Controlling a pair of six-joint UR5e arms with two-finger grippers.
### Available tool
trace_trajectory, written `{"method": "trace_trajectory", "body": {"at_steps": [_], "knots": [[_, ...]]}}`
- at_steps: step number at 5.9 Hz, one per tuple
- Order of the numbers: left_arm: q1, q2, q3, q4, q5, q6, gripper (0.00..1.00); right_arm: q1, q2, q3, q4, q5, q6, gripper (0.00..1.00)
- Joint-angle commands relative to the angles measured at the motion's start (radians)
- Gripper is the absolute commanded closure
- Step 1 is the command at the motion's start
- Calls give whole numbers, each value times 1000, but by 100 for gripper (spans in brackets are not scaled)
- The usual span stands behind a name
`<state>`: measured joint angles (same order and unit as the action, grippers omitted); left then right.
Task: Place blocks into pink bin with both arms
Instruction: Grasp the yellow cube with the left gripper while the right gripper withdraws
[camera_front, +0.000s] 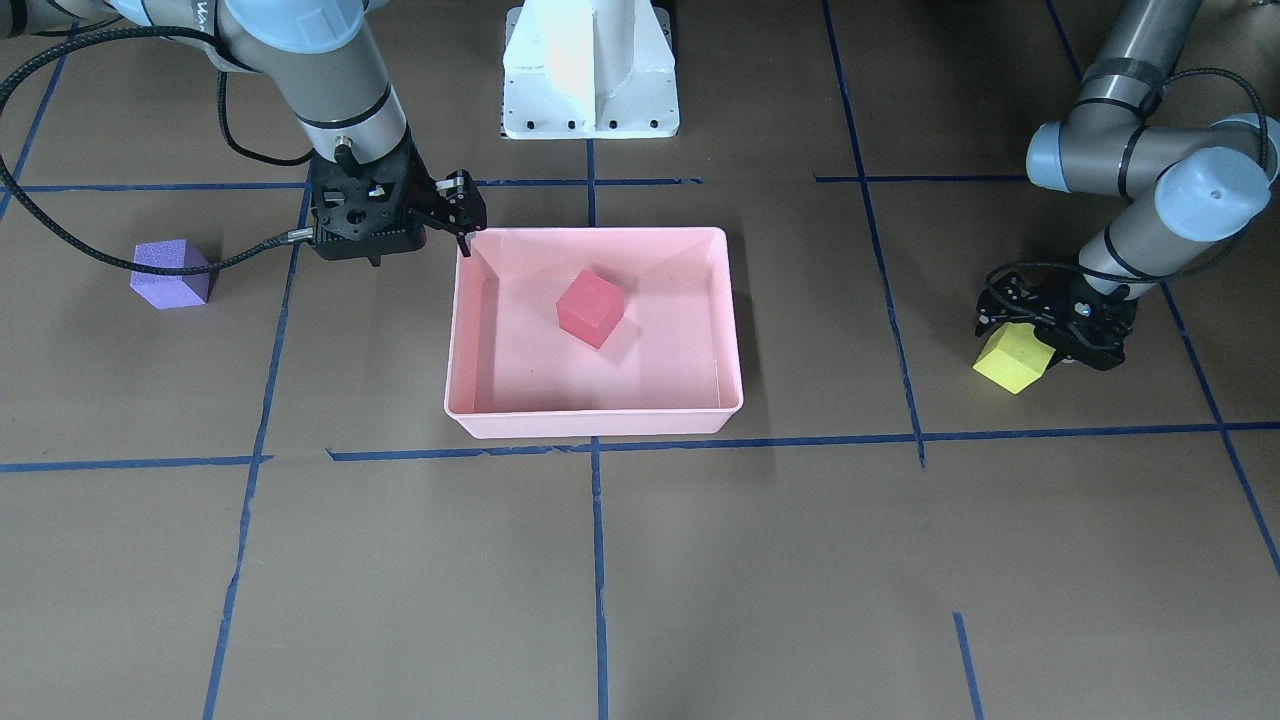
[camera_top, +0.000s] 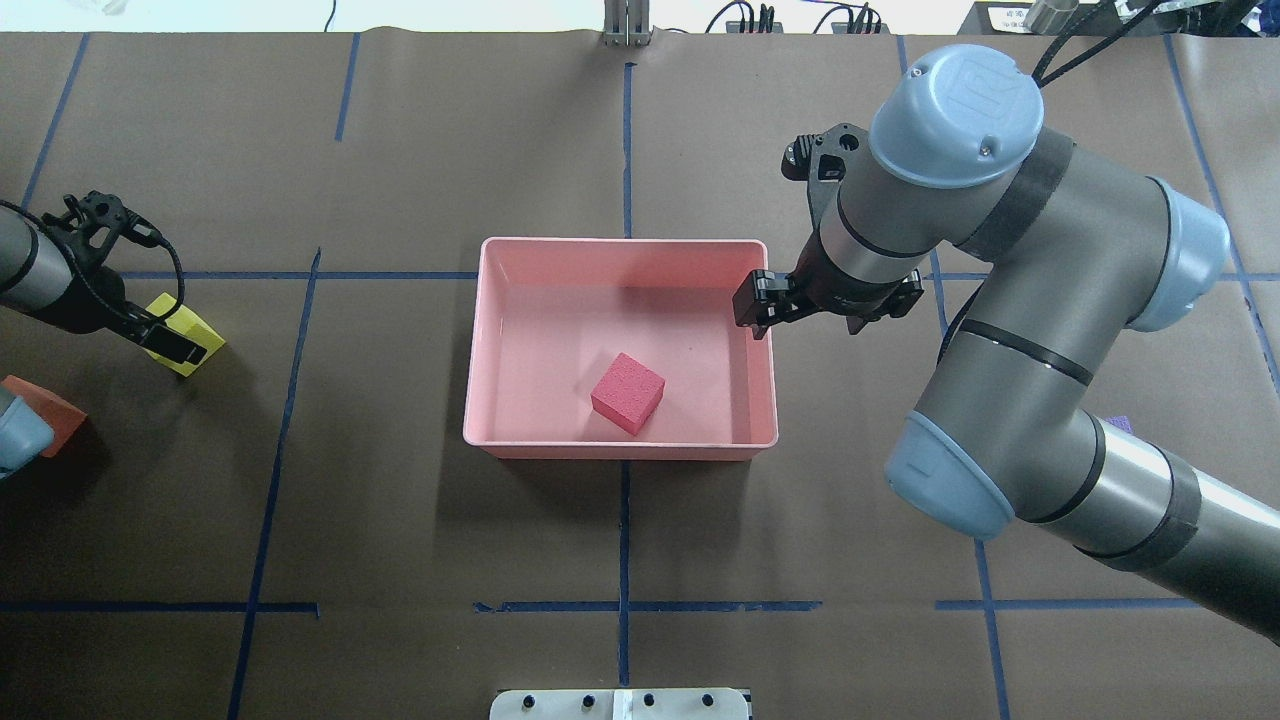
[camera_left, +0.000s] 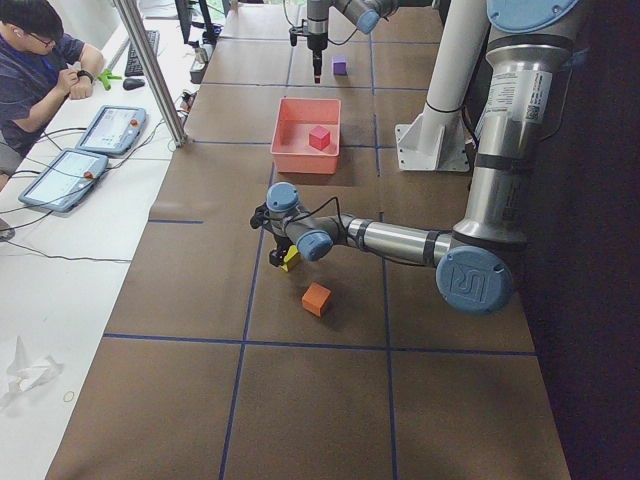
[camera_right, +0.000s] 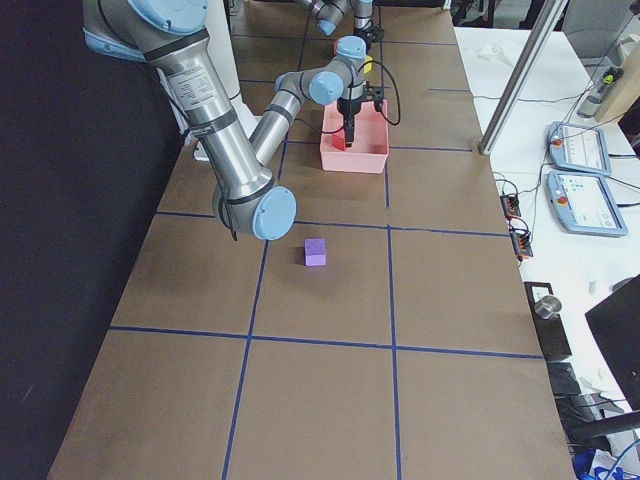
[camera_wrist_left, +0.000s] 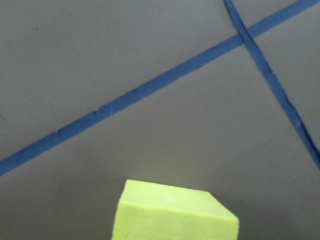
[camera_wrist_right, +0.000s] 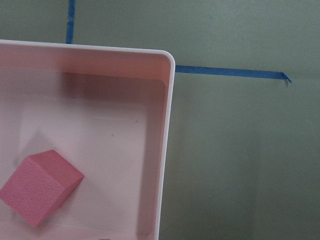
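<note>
Overhead: red block (camera_top: 628, 393) in pink bin (camera_top: 620, 243), 6 o'clock side. R hand (camera_top: 752, 310) over rim at 3 o'clock, nothing in it; L hand (camera_top: 178, 345) at yellow block (camera_front: 1012, 358). R opening: wide; L opening: cannot tell.

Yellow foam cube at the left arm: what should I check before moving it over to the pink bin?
1. Left jaws closed on the small yellow foam cube: cannot tell.
2. Orange foam cube apart from it: ok.
3. Room in the shallow light-pink plastic bin: ok, only the red foam cube inside.
4. Right jaws away from the bin: not ok, they hang at its rim.
</note>
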<state>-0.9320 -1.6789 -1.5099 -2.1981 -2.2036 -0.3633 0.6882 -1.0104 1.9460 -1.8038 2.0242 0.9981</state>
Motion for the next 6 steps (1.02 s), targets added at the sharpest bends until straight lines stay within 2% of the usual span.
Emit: {"method": "trace_trajectory", "body": {"at_steps": [1, 2, 4, 5, 6], "knots": [[9, -7, -3, 4, 4, -3, 62, 2, -2, 1, 1, 2, -1, 0], [4, -16, -16, 9, 2, -5, 63, 5, -2, 2, 1, 2, -4, 0], [-19, -65, -117, 47, 5, -192, 63, 22, -13, 10, 1, 4, -80, 0], [-19, -118, -206, 172, 8, -285, 63, 49, -77, 43, 3, 10, -190, 0], [-16, -186, -299, 334, 10, -351, 63, 107, -132, 54, 4, 68, -291, 0]]}}
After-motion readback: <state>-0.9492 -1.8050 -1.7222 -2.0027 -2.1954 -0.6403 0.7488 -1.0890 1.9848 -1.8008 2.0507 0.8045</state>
